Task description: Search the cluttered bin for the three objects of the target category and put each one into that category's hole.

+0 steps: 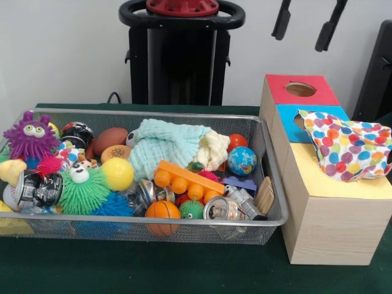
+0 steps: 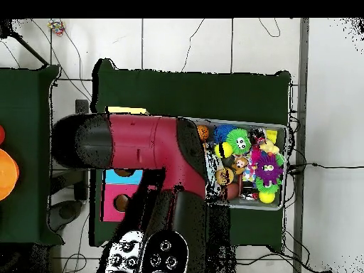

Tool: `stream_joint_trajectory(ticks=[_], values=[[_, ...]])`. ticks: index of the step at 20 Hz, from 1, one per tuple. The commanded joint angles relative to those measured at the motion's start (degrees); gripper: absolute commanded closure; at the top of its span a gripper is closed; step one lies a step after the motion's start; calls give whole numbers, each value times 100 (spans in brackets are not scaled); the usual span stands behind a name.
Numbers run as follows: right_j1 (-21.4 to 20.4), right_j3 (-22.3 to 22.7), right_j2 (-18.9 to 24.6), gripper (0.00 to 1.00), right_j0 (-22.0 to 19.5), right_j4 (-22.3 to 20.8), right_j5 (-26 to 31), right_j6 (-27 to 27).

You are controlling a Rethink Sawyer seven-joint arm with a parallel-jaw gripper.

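A wire mesh bin (image 1: 153, 221) holds a jumble of toys. Among them are a mint cloth (image 1: 162, 147), a cream cloth (image 1: 214, 149), an orange brick toy (image 1: 187, 177), a globe ball (image 1: 242, 160), a basketball (image 1: 162, 210), a yellow ball (image 1: 117, 174), a purple monster (image 1: 29, 136) and crushed cans (image 1: 222, 208). To the right of the bin stands a wooden box (image 1: 324, 226) with a red-topped hole (image 1: 300, 89). A polka-dot cloth (image 1: 346, 147) lies over its blue and yellow sections. My gripper (image 1: 306, 21) hangs open high above the box, holding nothing.
In the overhead view the red arm (image 2: 142, 146) covers part of the box and the bin's left half; only the bin's right part (image 2: 284, 142) with the purple monster (image 2: 268, 169) shows. Green cloth covers the table (image 1: 184, 269).
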Motion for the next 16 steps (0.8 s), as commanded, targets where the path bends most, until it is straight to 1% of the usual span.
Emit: stream_joint_trajectory(ticks=[1,3,6,9,11,13,16], values=[[-314,666,432,0,-368,-310,206,-631],[-440,705,300,0,-448,-500,227,-748],[-456,1064,569,0,-767,-439,-173,-917],[-621,1309,524,0,-768,-568,-376,-772],[-636,1450,615,0,-815,-520,-498,-677],[-642,1509,701,0,-855,-413,-409,-569],[-632,1419,660,0,-817,-476,-252,-436]])
